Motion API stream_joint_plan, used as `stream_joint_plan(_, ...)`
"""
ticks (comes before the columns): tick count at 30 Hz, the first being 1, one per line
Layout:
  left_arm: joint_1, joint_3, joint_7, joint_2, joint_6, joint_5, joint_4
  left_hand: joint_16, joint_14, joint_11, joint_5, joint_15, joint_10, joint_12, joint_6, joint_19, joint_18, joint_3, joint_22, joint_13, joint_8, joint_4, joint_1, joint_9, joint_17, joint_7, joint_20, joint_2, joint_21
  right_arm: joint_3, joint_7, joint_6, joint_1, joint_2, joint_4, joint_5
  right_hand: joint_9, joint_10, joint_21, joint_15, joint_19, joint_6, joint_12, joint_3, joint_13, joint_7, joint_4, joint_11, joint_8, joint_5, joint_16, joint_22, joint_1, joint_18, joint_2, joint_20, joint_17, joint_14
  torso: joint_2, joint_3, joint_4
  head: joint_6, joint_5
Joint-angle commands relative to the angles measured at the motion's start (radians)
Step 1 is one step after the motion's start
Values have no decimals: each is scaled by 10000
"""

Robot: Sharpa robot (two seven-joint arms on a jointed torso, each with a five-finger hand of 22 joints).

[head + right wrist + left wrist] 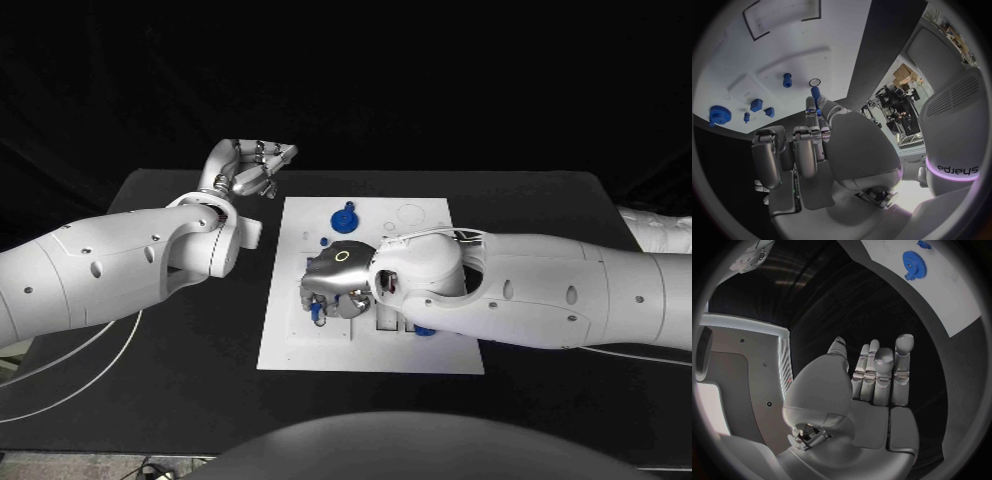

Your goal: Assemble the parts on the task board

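White task board [296,345] lies mid-table on the black table [159,400], long side running away from the robot. Right hand [336,283] sits low over the board's middle, palm down, and pinches a slim blue peg [816,95] between the thumb and a finger; the peg's tip pokes out past the fingertips in the right wrist view and shows as a short blue stick [316,313] at the hand's near-left side in the head view. Its other fingers [767,155] are curled in loosely, nothing else in them. The bulky right forearm [548,290] crosses the board's right half and hides most of the slots and parts there; a blue bit [423,329] peeks out beneath it near the board's near-right area, cannot tell what it is. Blue gear [343,219] lies on the far part of the board, clear of both hands; also seen at [911,263] and [719,115]. Right wrist view shows more small blue parts on the board: a short cylinder [787,79], two small blocks [756,105] and [769,112] side by side, and a tiny pin [746,117] just beside the gear. A pale ring outline [814,82] lies near the held peg's tip. Left hand [248,166] is off the board, above the table near its far-left edge, fingers [903,370] partly bent towards the thumb, holding nothing, touching nothing. Left forearm [101,270] comes in over the table's left side, well apart from the board.
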Motion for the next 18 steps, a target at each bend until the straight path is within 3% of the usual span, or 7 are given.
stream_joint_plan(1,1,7,138,26,170,-66,6,-54,53,-25,68,8,-26,60,-35,59,27,-70,2,12,67,14,41,10,-9,-4,-14,85,-36,1,-13,309,-19,-37,17,-246,73,-79,45,-4,1066,160,-54,57,-9,153,24,-21,28,-11,41,2630,65,-68,0,47,2634,1060,2,-3,-3,1,-8)
stream_joint_plan(18,-2,7,135,16,165,-66,11,-54,53,-25,68,8,-26,60,-35,59,27,-70,2,12,67,14,41,10,-9,-4,-14,85,-36,2,58,416,-42,-99,30,-162,67,-144,45,-17,1066,133,-47,61,-6,149,60,-20,0,-20,41,2630,24,-68,-2,36,2634,1060,-9,-10,7,1,-9)
